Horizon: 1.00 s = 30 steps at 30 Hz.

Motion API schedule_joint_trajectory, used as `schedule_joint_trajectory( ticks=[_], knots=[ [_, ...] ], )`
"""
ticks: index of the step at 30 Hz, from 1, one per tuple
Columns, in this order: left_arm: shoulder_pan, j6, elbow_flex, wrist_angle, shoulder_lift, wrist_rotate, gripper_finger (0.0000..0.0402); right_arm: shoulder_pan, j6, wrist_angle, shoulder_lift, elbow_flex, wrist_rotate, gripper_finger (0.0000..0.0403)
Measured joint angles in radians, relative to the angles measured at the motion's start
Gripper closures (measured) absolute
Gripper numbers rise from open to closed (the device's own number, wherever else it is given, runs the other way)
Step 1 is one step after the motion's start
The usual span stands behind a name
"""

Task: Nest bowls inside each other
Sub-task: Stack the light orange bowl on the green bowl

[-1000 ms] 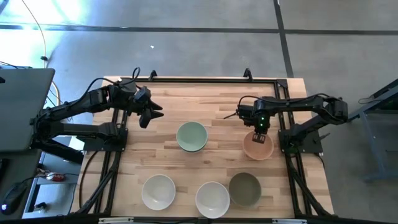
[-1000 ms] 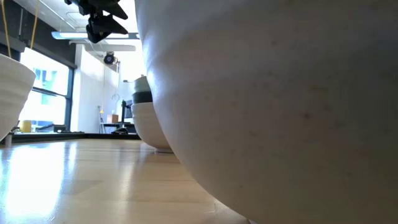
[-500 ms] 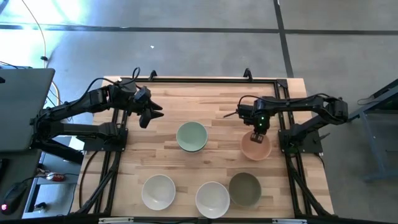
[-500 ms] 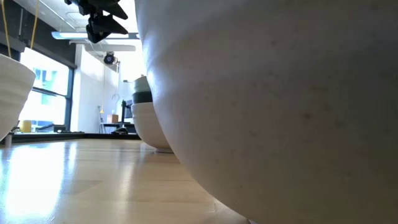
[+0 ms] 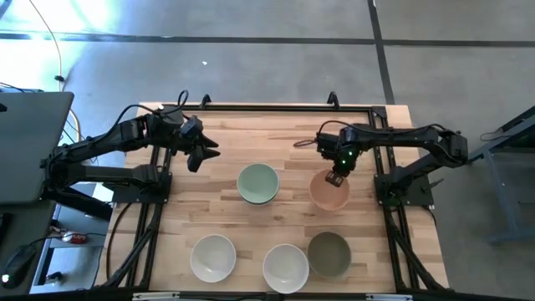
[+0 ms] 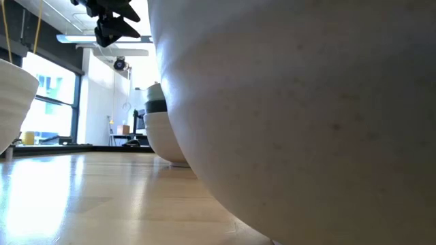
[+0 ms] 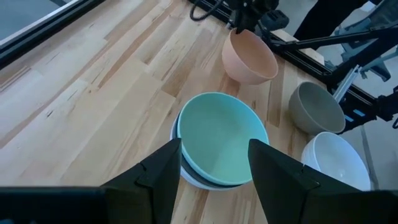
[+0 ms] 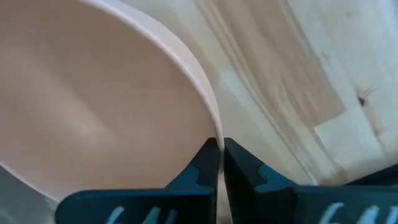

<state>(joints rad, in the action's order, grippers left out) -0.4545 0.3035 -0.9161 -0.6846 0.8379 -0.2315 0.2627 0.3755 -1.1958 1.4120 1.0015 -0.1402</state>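
The peach-orange bowl [image 5: 328,191] is right of the table's middle, with my right gripper [image 5: 335,177] shut on its far rim. The pale mint bowl [image 5: 257,184] sits nested in a dark bowl with a white one below, at the table's centre. Along the near edge stand two white bowls [image 5: 212,257] [image 5: 285,267] and the olive-grey bowl [image 5: 328,253]. My left gripper [image 5: 201,153] hovers open above the far left of the table, left of the mint bowl. My right gripper pinches the peach bowl's rim [image 8: 208,118] on its far side, one finger inside the bowl and one outside, coming from above and pointing down. The bowl stays upright below the fingers; whether its base is off the table I cannot tell.
Black rails run along the table's left, far and right sides [image 5: 251,107]. In the low view one white bowl [image 6: 293,116] fills most of the picture. Bare wood lies between the mint stack and the near row of bowls [image 5: 267,221].
My right gripper has moved toward the table's left, taking the peach bowl with it toward the mint stack; it stays shut on the rim.
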Motion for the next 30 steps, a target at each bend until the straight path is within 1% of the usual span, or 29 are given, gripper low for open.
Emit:
schedule_joint_trajectory(
  ticks=[11,19,30],
  knots=[
    [0.0,-0.004,0.0,0.0,0.0,0.018,0.0225,0.041,0.092,-0.132,0.0,0.186,0.0,0.0403],
    [0.0,-0.011,0.0,0.0,0.0,0.037,0.0225,0.041,0.152,-0.164,0.0,0.327,-0.029,0.0403],
    [0.0,-0.041,0.0,-0.014,0.0,0.164,0.0225,0.041,0.333,-0.271,0.0,0.527,-0.051,0.0403]
  ],
)
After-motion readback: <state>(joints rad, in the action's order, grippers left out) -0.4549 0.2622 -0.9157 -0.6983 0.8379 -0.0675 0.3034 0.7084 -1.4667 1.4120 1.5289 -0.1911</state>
